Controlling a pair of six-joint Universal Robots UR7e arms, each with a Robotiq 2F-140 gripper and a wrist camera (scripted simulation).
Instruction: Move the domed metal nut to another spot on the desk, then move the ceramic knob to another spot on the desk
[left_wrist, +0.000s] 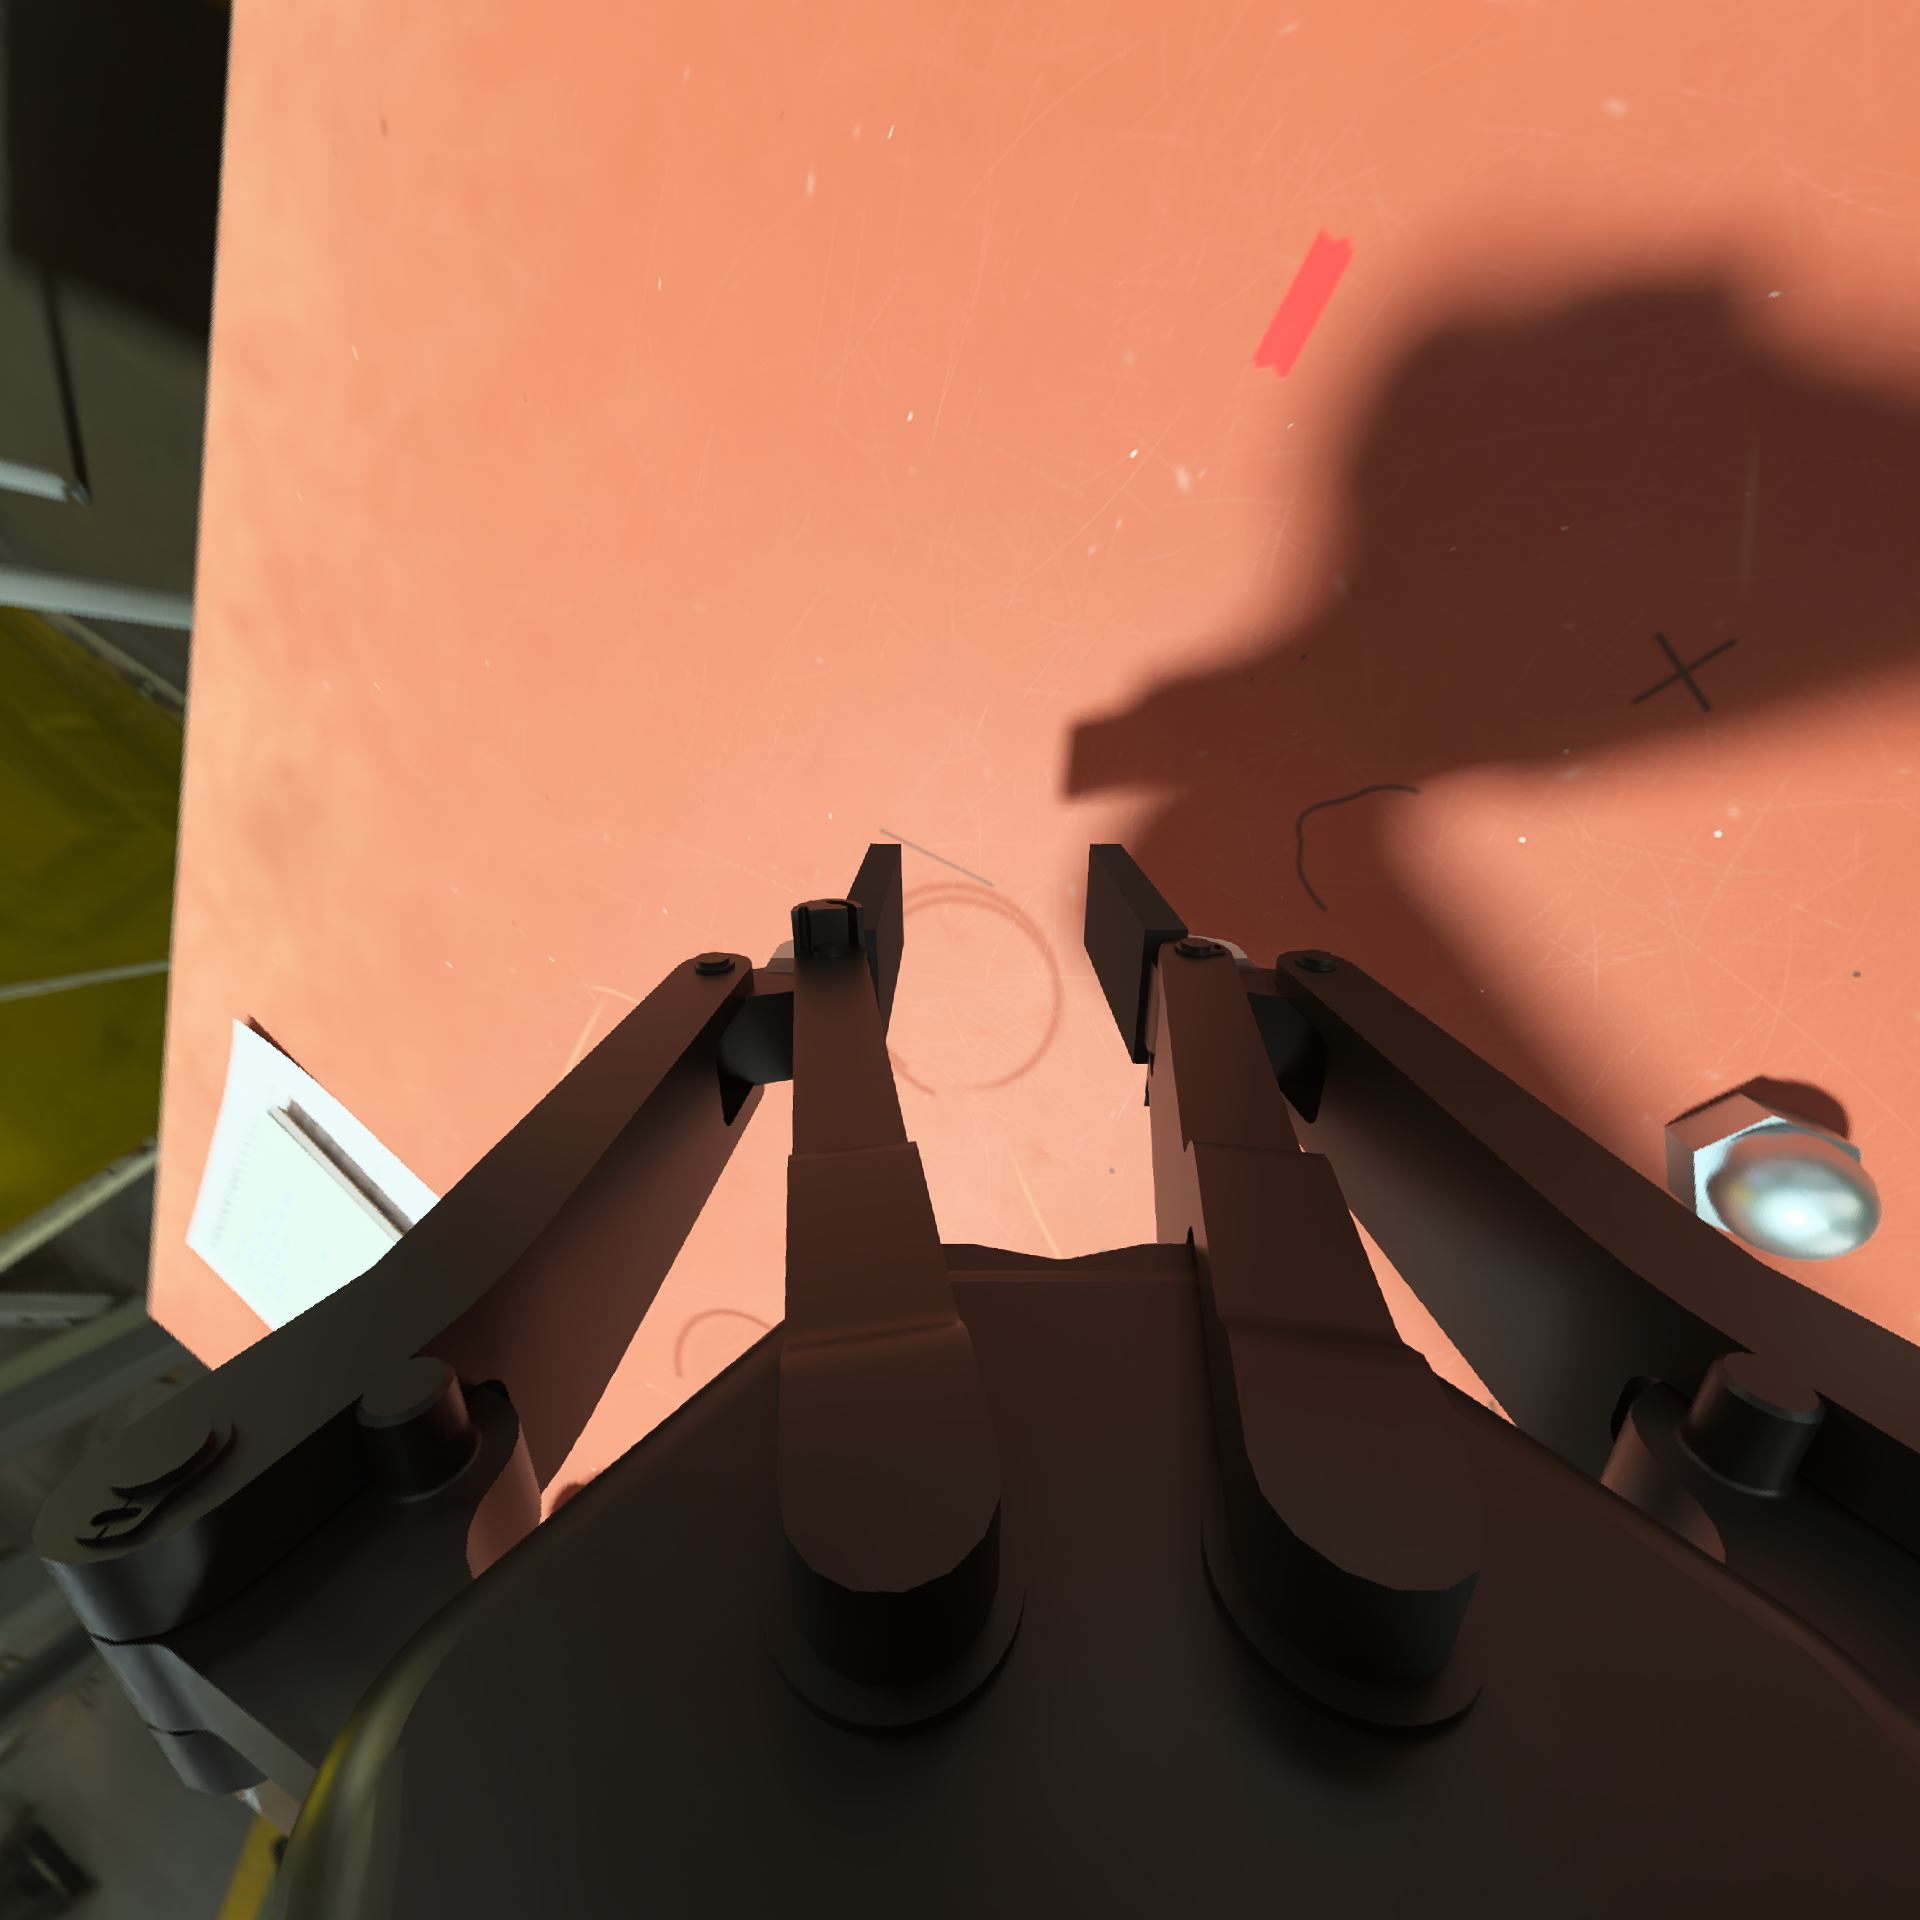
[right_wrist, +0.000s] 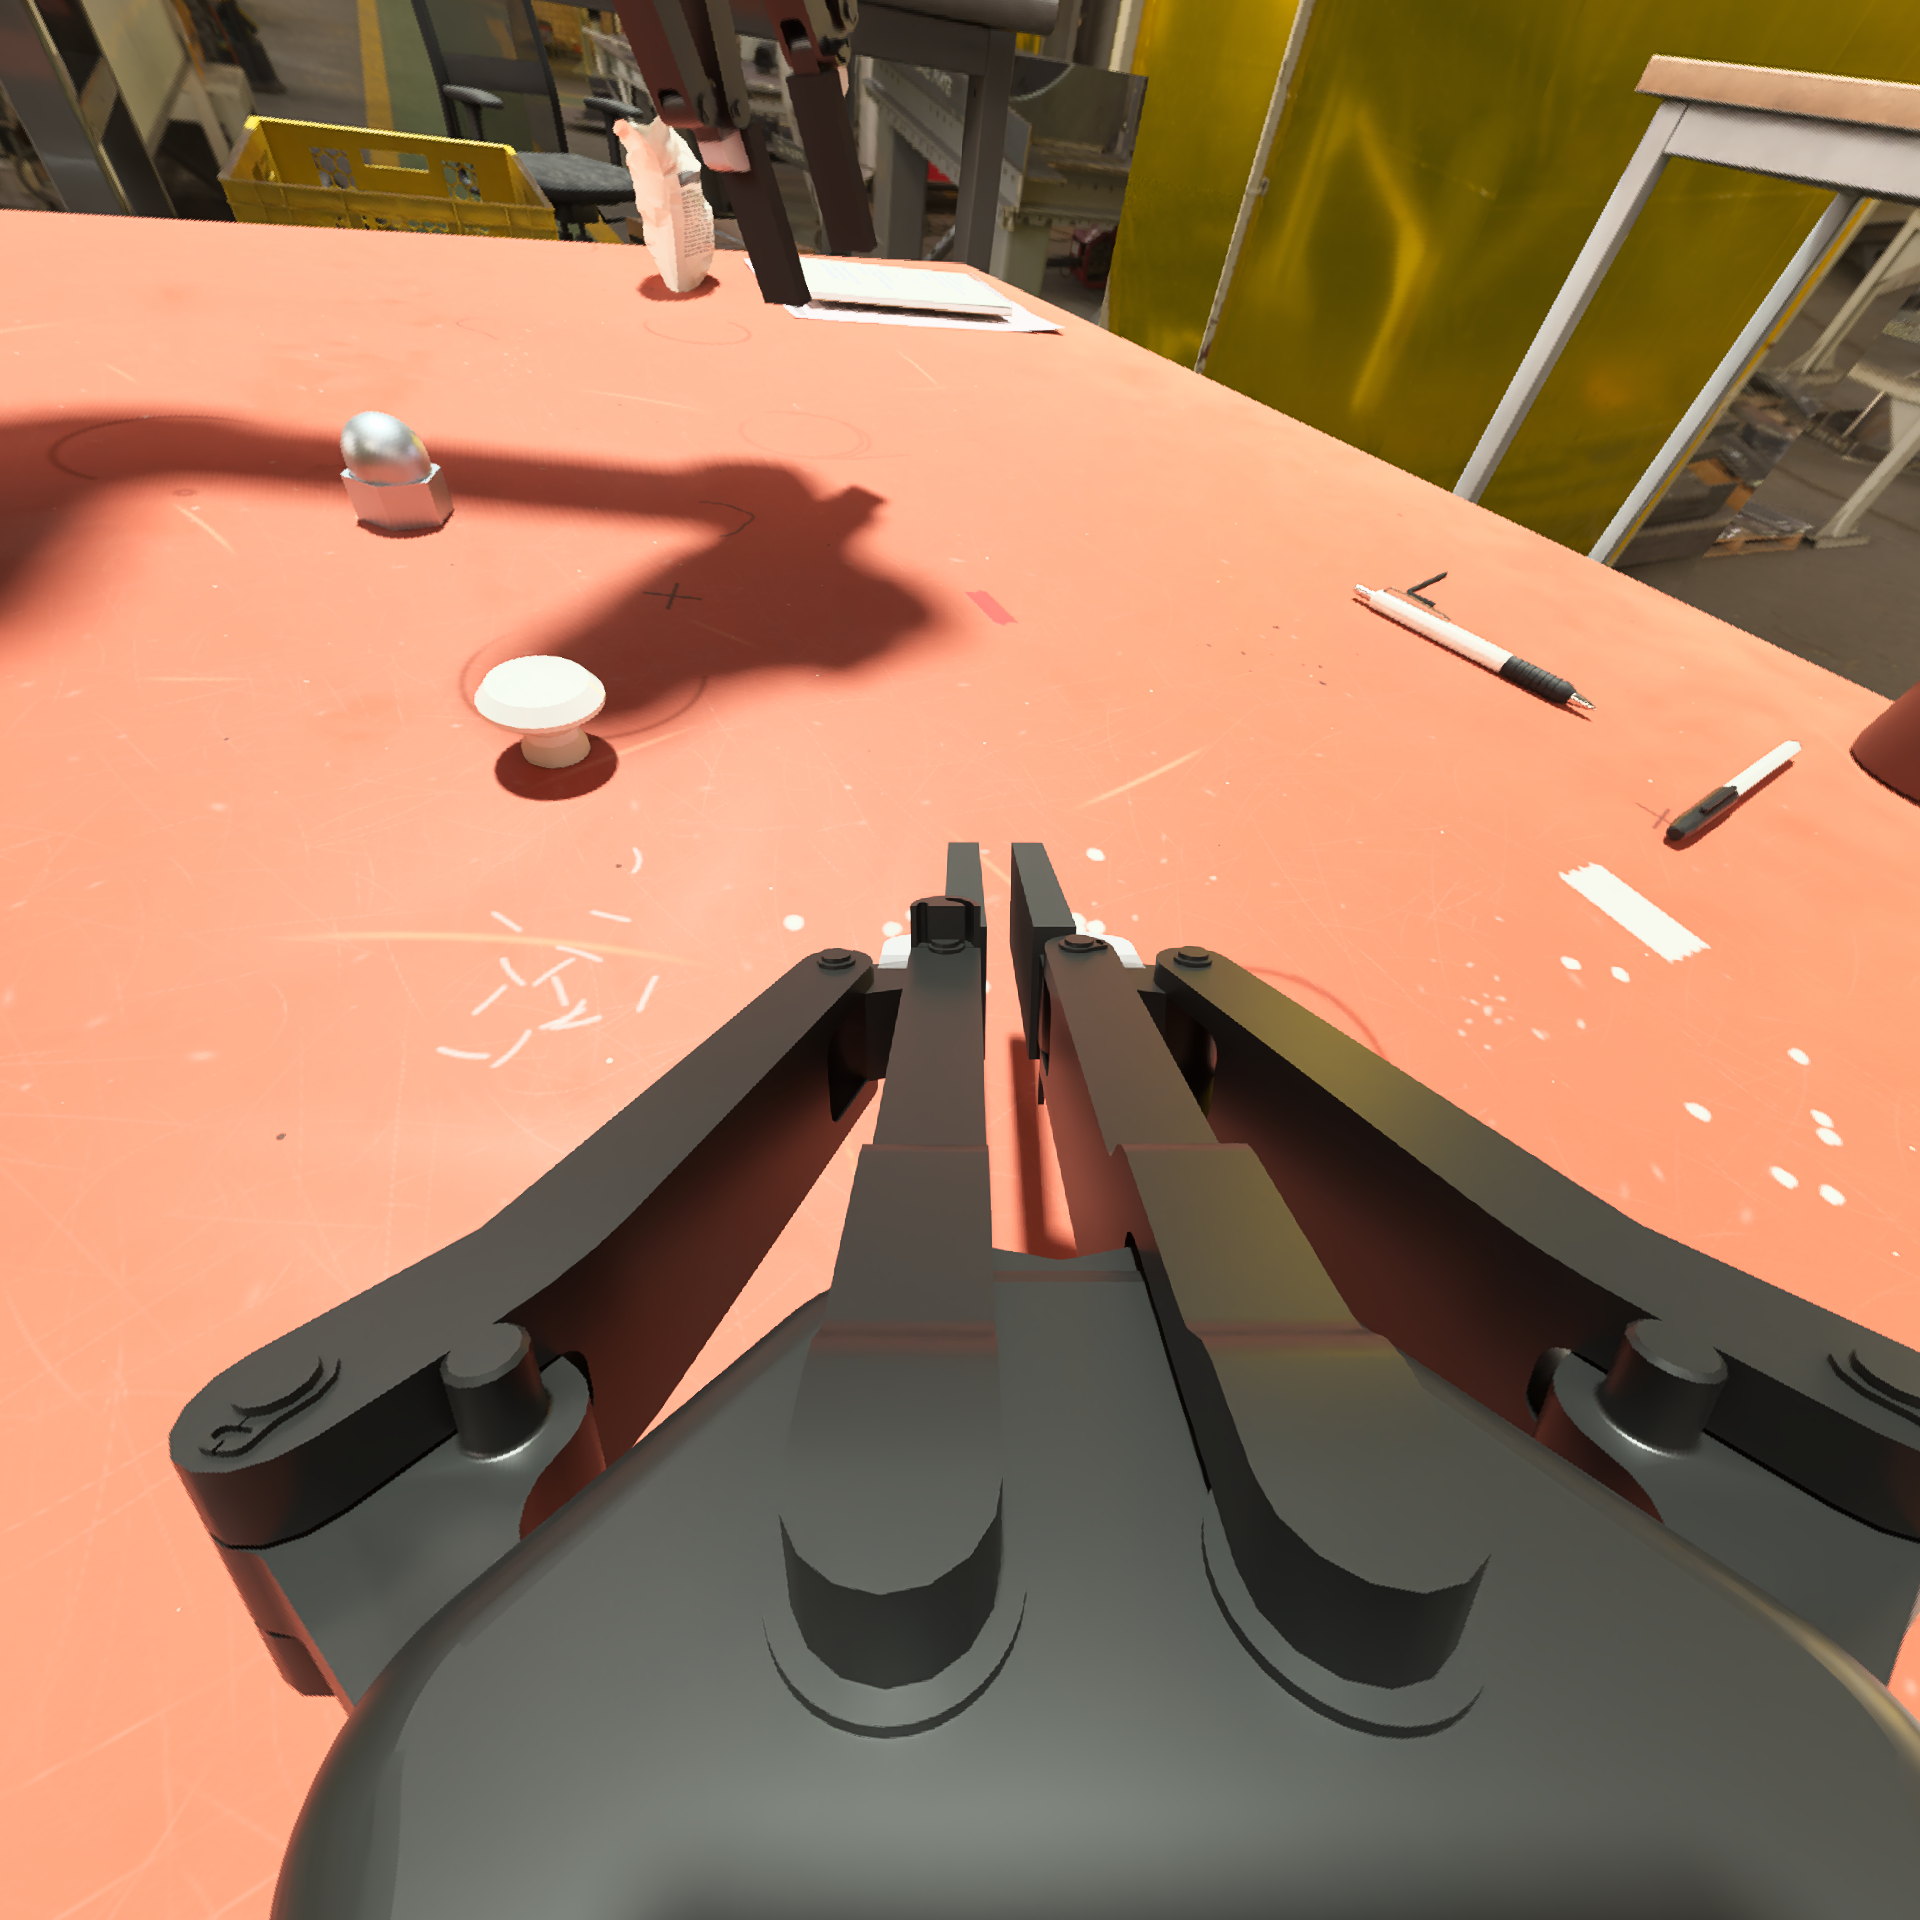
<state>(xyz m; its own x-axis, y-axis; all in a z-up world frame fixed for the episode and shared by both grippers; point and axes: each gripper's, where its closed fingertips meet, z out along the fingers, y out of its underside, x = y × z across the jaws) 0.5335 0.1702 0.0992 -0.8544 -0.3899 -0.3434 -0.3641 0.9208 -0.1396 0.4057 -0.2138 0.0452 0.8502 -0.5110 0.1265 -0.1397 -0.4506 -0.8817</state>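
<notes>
The domed metal nut (left_wrist: 1782, 1174) stands on its hex base on the orange desk (left_wrist: 727, 520), to the right of my left gripper (left_wrist: 992, 894) and apart from it. My left gripper is open and empty, pointing down above bare desk. In the right wrist view the nut (right_wrist: 390, 473) is at the far left, and the white ceramic knob (right_wrist: 540, 707) stands upright nearer to me. My right gripper (right_wrist: 995, 868) is shut and empty, low over the desk (right_wrist: 1143, 520), right of the knob. The left gripper (right_wrist: 805, 229) shows far off at the back.
A white paper sheet (left_wrist: 291, 1174) lies at the desk's left edge. There is also a red tape strip (left_wrist: 1304, 301), a pen (right_wrist: 1475, 649), a marker (right_wrist: 1730, 792), a white tape strip (right_wrist: 1631, 911), a crumpled white object (right_wrist: 675, 208) and papers (right_wrist: 914, 291) at the far edge.
</notes>
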